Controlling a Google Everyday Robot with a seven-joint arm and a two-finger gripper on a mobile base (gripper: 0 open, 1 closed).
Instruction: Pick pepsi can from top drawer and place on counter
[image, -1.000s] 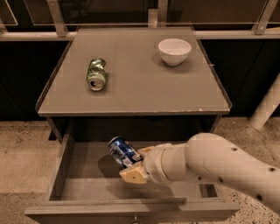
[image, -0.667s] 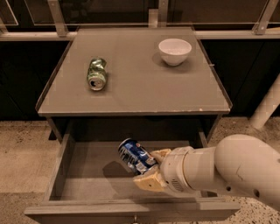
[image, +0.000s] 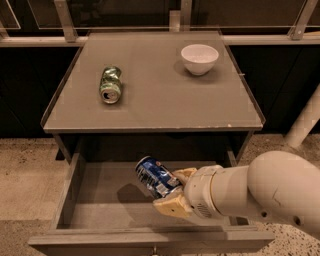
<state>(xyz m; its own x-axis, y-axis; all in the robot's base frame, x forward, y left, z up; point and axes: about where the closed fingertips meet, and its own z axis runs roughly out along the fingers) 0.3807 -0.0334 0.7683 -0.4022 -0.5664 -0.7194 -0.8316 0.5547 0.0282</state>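
The counter (image: 155, 107) stood in the middle of the view, a flat grey square top with thin raised edges. Directly below the counter's front edge, the top drawer (image: 100, 205) was pulled out toward the camera, its low side walls and flat front panel in plain sight. The gripper (image: 175, 192) hung over the open drawer, in front of and lower than the counter's front edge and a little right of the counter's midline. Its jaws were closed on the pepsi can (image: 156, 176), with one of the tan fingers (image: 170, 206) under the can and the other on the side nearer the counter. The can was tilted, its silver end pointing up and to the counter's left side, and it sat below counter height inside the drawer's outline. A dark shadow lay on the drawer floor beneath and to the left of it; whether the can's lower end touched that floor could not be told. The thick white arm (image: 270, 192) reached in from beyond the counter's front right corner. On the counter's left half a dented green can (image: 110, 85) lay on its side, and near the counter's back right corner stood a white bowl (image: 199, 58), well apart from the green can. Speckled floor (image: 25, 170) showed either side of the counter's base.
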